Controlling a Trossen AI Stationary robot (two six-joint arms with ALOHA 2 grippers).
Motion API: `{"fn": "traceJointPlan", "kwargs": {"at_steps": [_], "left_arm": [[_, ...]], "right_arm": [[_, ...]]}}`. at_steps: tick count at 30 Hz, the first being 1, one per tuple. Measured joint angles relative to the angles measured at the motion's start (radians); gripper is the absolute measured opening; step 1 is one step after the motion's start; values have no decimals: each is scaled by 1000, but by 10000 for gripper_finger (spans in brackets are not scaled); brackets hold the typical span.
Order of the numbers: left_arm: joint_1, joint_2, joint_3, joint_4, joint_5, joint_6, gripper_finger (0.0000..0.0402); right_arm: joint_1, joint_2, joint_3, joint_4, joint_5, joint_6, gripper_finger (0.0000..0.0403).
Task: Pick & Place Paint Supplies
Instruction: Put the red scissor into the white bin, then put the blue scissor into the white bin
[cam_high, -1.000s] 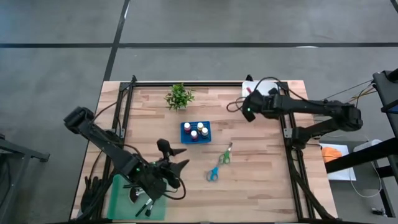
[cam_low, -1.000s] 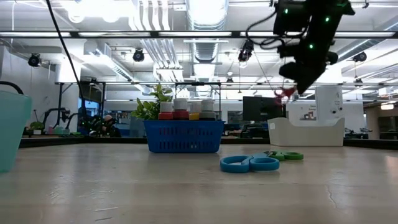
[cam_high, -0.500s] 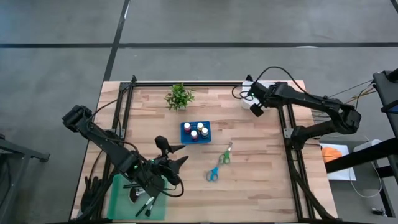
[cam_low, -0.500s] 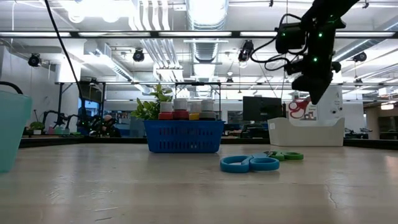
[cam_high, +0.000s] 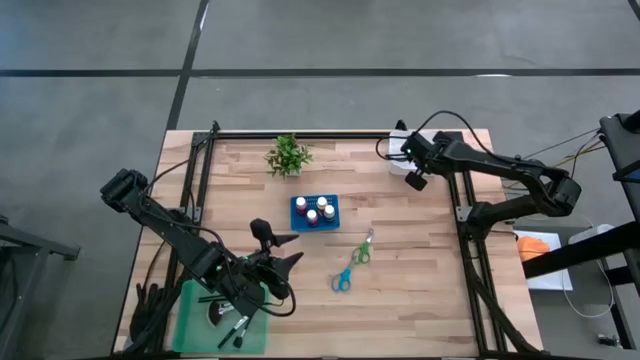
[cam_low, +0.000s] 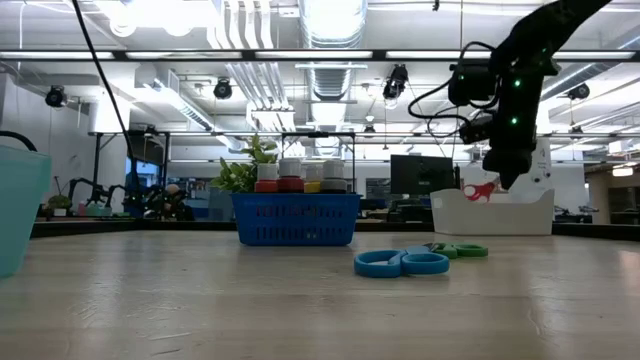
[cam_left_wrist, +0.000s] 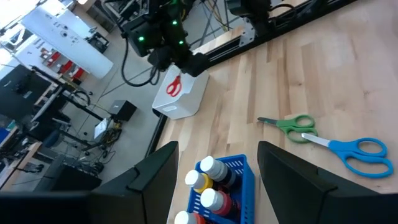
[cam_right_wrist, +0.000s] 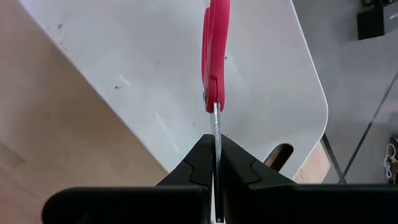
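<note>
Right wrist view | right gripper (cam_right_wrist: 216, 163) clamped on red scissors (cam_right_wrist: 214, 53) over white bin (cam_right_wrist: 186, 93) at table's far edge | left gripper (cam_high: 283, 250) apart, mid-table

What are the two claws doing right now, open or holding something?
Left gripper: open and empty, above the table.
Right gripper: shut on the red scissors by the blades, over the white bin.

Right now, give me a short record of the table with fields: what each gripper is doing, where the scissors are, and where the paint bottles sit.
right gripper: shut on red scissors by the blade, handles hanging over white bin
left gripper: open, empty, above table
blue scissors: flat on table
green scissors: flat on table, beside blue pair
paint bottles: upright in blue basket
</note>
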Motion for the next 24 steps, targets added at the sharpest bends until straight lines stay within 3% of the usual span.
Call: {"fn": "traceJointPlan", "kwargs": {"at_steps": [13,24], "left_arm": [[2,2,-15,18,34,2,227],[2,2,-15,21,35,3,227]], "right_arm": [[0,0,-23,84,17,-63,14],[15,-15,-23,63,96,-50,145]]}}
